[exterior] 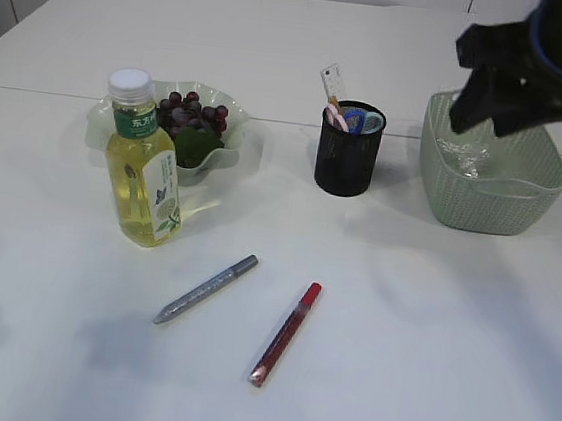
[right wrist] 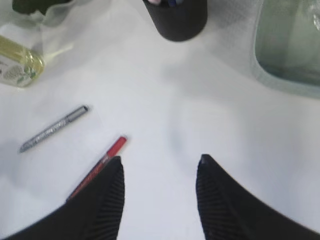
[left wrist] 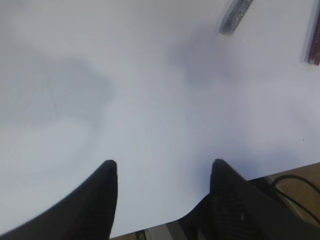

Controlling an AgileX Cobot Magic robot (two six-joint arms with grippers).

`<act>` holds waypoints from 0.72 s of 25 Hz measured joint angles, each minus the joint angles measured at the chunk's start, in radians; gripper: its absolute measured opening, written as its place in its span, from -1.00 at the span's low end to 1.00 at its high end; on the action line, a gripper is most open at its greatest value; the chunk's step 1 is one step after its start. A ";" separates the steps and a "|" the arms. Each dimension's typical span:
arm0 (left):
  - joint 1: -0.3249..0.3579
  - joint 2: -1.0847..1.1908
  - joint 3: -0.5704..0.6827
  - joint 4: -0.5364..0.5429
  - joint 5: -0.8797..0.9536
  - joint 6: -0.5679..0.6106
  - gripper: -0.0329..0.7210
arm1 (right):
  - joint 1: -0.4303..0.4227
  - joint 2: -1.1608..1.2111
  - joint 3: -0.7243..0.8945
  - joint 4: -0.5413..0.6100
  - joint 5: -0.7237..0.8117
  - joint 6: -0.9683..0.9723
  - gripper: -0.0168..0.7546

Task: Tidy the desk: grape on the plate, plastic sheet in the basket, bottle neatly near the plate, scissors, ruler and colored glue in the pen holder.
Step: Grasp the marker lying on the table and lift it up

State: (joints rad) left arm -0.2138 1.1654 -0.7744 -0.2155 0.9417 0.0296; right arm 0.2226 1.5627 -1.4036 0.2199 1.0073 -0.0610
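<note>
On the white table most of the tidying looks done. Grapes sit on the pale green plate, and the bottle of yellow liquid stands upright just in front of it, close against its rim. Scissors and ruler poke out of the black mesh pen holder in the middle. Off to the right, the green basket holds something clear and crinkled, which I take to be the plastic sheet.

What remains, by my reckoning, are the two glue pens lying flat near the front: a silver glue pen and, just beside it, a red glue pen, both well apart from the holder.

Neither arm has anything. The right hand hangs above the table with its jaws apart and empty, the red pen just past its left finger. The left hand hovers well above bare table near the front edge, jaws likewise apart, the silver pen's tip showing far ahead of it.
</note>
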 joint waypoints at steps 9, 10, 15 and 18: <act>-0.008 0.000 -0.020 -0.005 -0.048 0.056 0.23 | 0.000 -0.164 0.290 -0.056 0.042 0.061 0.03; -0.018 0.000 -0.033 -0.005 -0.048 0.063 0.23 | 0.000 -0.171 0.308 -0.059 0.053 0.061 0.03; -0.109 0.036 -0.161 -0.007 -0.036 0.080 0.21 | 0.000 -0.193 0.339 -0.117 0.098 0.079 0.03; -0.182 0.112 -0.255 -0.007 -0.010 0.083 0.17 | 0.000 -0.195 0.339 -0.153 0.116 0.085 0.03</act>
State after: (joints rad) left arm -0.3957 1.2773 -1.0295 -0.2225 0.9319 0.1124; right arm 0.2226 1.3682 -1.0643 0.0672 1.1236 0.0242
